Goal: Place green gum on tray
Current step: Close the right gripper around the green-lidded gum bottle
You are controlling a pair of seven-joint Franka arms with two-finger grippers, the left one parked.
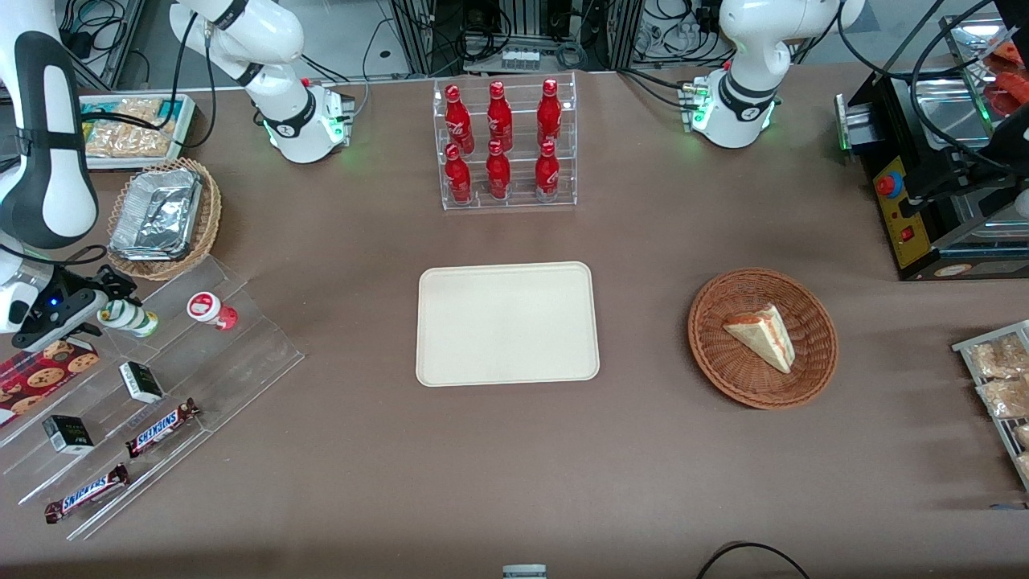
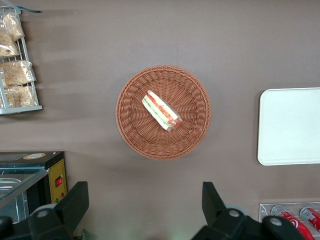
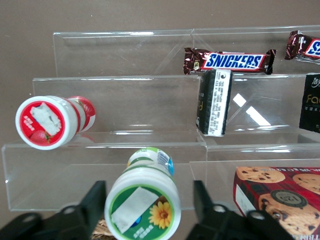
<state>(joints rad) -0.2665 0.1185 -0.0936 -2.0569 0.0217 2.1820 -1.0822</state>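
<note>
Claw [image 3: 146, 210] is spread wide with 1 finger on each side of the green gum [image 3: 143, 200], neither visibly touching it; the bottle lies on the clear stepped rack [image 1: 201, 354] beside the red-lidded bottle [image 1: 211, 310]. Tray [image 1: 507, 323] sits bare mid-counter, at 3 o'clock from the rack in the front view.

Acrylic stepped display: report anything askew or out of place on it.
Nothing stands out. The green gum and the red-lidded bottle lie on the steps like the Snickers bars. The hand is open around the green gum.
</note>
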